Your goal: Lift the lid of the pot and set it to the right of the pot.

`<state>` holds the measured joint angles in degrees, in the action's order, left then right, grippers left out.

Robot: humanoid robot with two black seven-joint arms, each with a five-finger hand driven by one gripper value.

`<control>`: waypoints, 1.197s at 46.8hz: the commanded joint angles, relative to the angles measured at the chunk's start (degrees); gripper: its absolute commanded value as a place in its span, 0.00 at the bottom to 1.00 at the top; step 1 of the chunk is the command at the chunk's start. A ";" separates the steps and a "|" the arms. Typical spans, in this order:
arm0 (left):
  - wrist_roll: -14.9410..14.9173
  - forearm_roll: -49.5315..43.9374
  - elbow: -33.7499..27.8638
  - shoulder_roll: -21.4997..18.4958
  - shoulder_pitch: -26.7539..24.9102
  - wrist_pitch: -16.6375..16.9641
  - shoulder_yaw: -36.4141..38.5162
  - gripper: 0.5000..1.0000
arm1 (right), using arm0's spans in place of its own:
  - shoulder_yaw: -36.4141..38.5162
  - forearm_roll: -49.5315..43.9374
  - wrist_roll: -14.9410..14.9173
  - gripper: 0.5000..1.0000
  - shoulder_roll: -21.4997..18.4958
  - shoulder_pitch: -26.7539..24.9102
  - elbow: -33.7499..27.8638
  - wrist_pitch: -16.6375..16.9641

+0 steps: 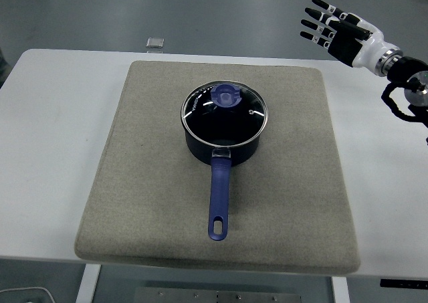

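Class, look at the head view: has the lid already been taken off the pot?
No: the glass lid sits on the pot, and the right hand hovers open, far off.

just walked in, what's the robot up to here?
Nothing is being handled yet. A dark blue saucepan sits on a beige mat on the white table, its handle pointing toward the near edge. The glass lid with a blue knob is still on the pot. The right hand is raised at upper right, fingers spread, holding nothing and well clear of the lid. The left arm isn't in view.
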<state>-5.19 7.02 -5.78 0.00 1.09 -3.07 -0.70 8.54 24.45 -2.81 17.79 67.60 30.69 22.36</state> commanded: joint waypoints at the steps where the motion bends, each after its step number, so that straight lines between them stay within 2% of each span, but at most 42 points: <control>1: 0.00 0.01 0.07 0.00 0.05 -0.01 0.00 1.00 | -0.01 -0.11 -0.01 0.81 -0.30 -0.01 -0.02 -0.21; 31: 0.09 0.01 -0.02 0.00 -0.04 -0.01 -0.09 1.00 | 1.48 -0.55 -0.53 0.81 -0.48 0.17 0.60 0.32; 40: 0.00 0.01 -0.02 0.00 0.05 -0.01 -0.09 1.00 | 1.66 -9.15 -0.62 0.81 -0.30 1.83 2.36 0.06; 50: 0.00 0.01 -0.02 0.00 0.05 -0.01 -0.09 1.00 | 1.22 -11.79 -0.71 0.81 0.40 4.64 3.06 1.55; 56: 0.00 0.01 -0.02 0.00 0.05 -0.01 -0.09 1.00 | 1.31 -16.44 -0.71 0.81 0.05 5.53 3.15 2.17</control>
<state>-5.13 7.04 -5.80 0.00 1.15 -3.08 -0.79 9.78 10.80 -3.53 18.17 72.67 33.91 24.38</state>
